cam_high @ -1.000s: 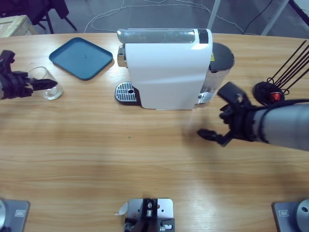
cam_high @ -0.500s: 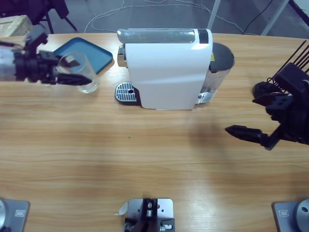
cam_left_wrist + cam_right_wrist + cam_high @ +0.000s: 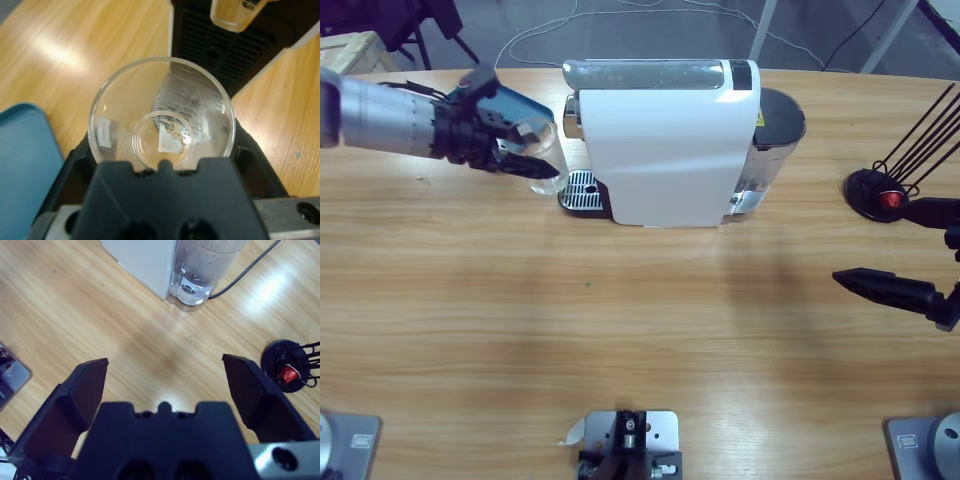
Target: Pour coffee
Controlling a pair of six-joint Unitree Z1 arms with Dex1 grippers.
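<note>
- Clear glass is what your left hand (image 3: 525, 155) is grasping: the glass cup (image 3: 542, 150) is upright between the jaws, just beside the coffee machine's (image 3: 665, 150) front end and above the near edge of the drip grate (image 3: 582, 190).
- Your left wrist view looks straight into the cup's (image 3: 161, 117) mouth, down to a round base with a pale scrap or label seen through it; beyond the rim sit the black grate (image 3: 225, 50) and a beige spout (image 3: 235, 12) overhead.
- The high view shows that spout at the left end of the machine's white body.
- A teal tray (image 3: 525, 105) lies on the wooden counter (image 3: 620, 330) behind the left hand, mostly covered by the arm in the high view; the left wrist view shows its corner (image 3: 22, 165) at the lower left.
- Your right hand (image 3: 920, 255) is released, jaws spread wide, hovering over bare counter at the right edge, well apart from the machine.
- Near it stands a black capsule stand (image 3: 880, 192) with a red capsule (image 3: 891, 199) at its base and thin black rods fanning upward.
- The right wrist view shows the machine's clear water tank (image 3: 205, 265) with bubbles in it and a black cable (image 3: 250, 267) trailing away across the counter; the stand (image 3: 287, 365) and capsule (image 3: 286, 374) show at its right edge.
- From above, the tank (image 3: 775, 130) reads as a dark round lid over a clear body at the machine's rear.
</note>
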